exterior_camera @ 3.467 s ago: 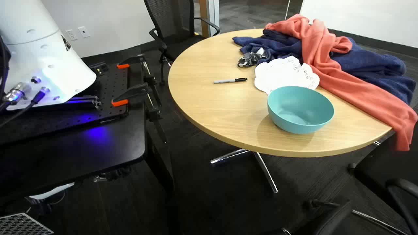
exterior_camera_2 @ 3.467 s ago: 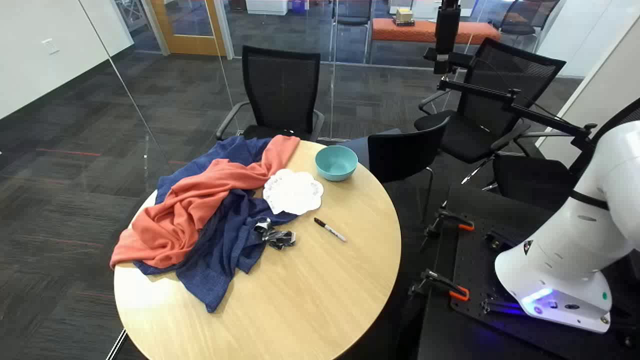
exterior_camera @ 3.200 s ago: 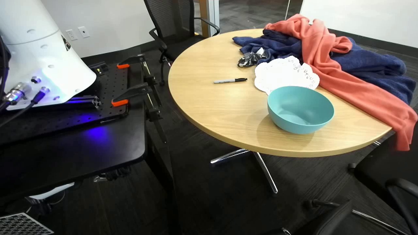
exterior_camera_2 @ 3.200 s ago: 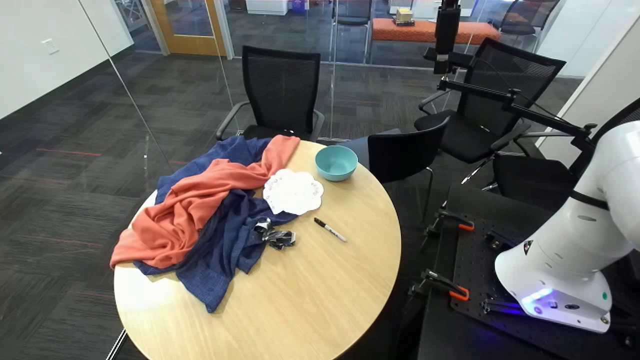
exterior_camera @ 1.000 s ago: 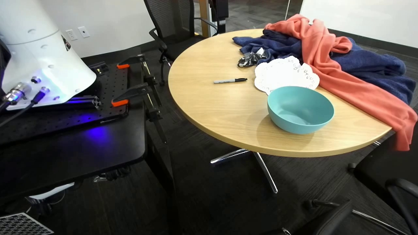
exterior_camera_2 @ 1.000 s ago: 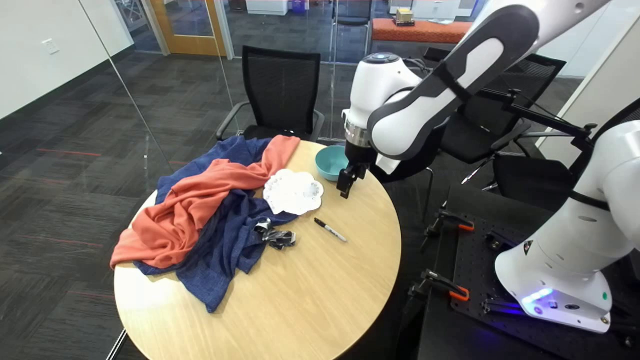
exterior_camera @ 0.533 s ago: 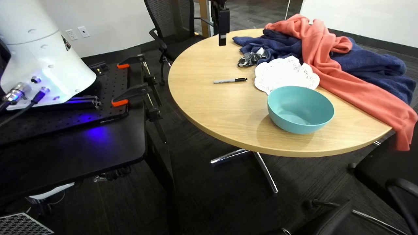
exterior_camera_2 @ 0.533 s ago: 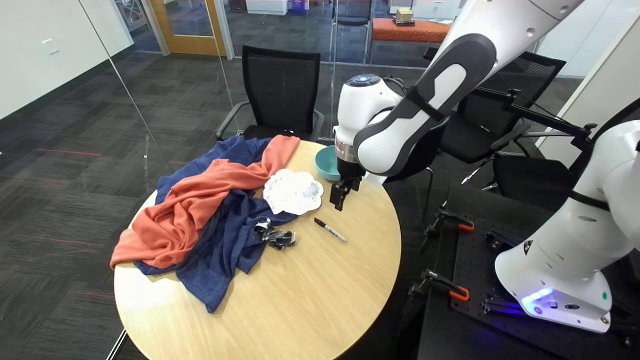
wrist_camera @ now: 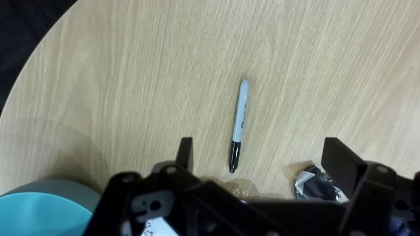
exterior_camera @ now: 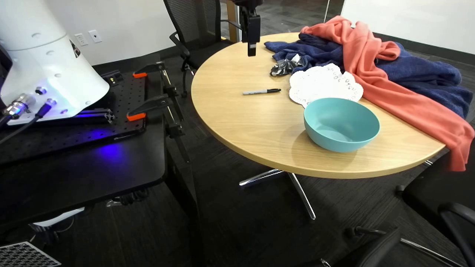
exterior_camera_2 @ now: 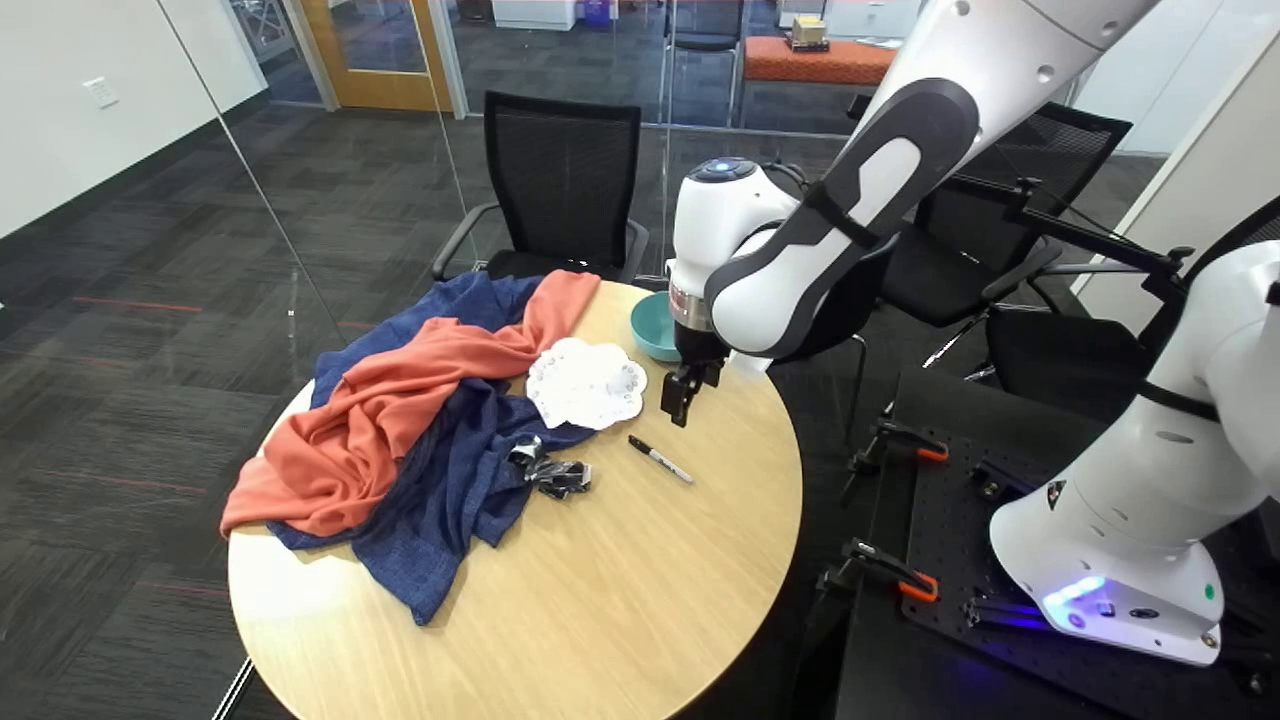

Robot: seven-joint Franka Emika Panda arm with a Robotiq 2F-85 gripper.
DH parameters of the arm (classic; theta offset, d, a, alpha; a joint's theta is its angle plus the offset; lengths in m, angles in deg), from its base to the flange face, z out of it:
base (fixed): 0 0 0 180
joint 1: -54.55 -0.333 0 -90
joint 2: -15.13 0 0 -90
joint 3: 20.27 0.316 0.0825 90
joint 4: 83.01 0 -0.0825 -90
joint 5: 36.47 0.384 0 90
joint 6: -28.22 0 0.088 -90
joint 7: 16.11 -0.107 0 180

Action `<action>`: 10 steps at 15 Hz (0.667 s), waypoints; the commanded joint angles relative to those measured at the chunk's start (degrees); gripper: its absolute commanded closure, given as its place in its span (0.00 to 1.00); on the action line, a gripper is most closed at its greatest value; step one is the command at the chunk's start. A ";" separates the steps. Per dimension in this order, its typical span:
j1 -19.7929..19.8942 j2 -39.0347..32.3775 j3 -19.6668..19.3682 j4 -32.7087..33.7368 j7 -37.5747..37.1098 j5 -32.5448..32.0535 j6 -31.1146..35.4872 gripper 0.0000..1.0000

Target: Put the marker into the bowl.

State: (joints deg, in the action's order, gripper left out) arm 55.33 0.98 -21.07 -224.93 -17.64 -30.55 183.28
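Note:
The marker is a grey pen with a black cap and lies flat on the round wooden table. It shows in both exterior views and in the wrist view. The teal bowl stands upright near the table edge; my arm partly covers it in an exterior view, and only part shows in the wrist view. My gripper is open and empty, with the marker's cap end between its fingers in the wrist view. It hangs above the table, apart from the marker, in both exterior views.
A flat white doily lies beside the bowl. A crumpled black wrapper lies near the marker, by the right finger in the wrist view. Navy and coral cloths cover part of the table. Chairs stand around it.
The arm has swung in over the table from out of the way. In the last second the gripper has lowered and moved closer to the marker. Marker and bowl have not moved.

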 commanded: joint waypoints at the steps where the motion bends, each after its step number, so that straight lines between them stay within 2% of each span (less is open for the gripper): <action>1: -0.25 -5.38 0.26 3.20 -1.71 0.11 1.80 0.00; 10: -1.27 -17.54 -0.28 10.21 -5.29 0.40 8.26 0.00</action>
State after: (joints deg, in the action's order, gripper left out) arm 55.18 -13.09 -21.03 -217.54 -20.03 -30.51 190.10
